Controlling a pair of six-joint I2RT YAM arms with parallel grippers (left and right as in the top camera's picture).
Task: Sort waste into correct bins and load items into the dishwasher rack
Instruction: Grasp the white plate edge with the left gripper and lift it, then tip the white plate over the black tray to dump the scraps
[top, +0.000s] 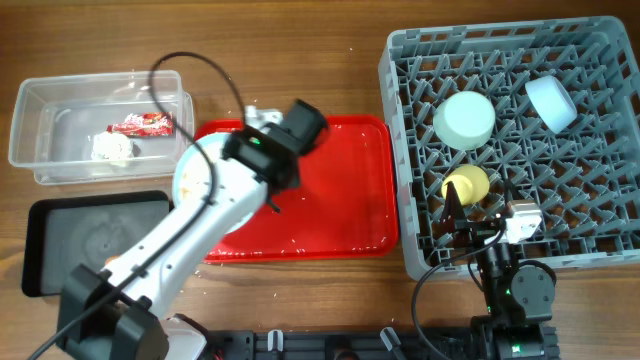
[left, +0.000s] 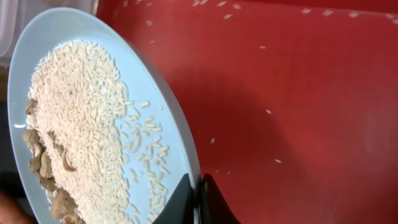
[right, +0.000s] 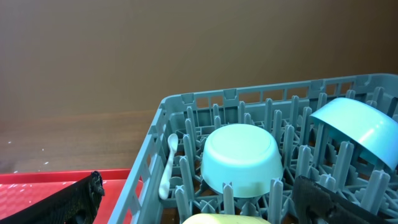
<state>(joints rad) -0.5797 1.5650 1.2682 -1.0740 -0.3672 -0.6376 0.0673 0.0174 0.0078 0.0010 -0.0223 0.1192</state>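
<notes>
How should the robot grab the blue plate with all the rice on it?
Grab the plate by its thin rim, on the bare edge beside the red tray, coming from the tray side. It is wide and flat, so only the rim is thin enough to pinch, and most rice lies away from that edge. The left gripper pinches it there.
</notes>
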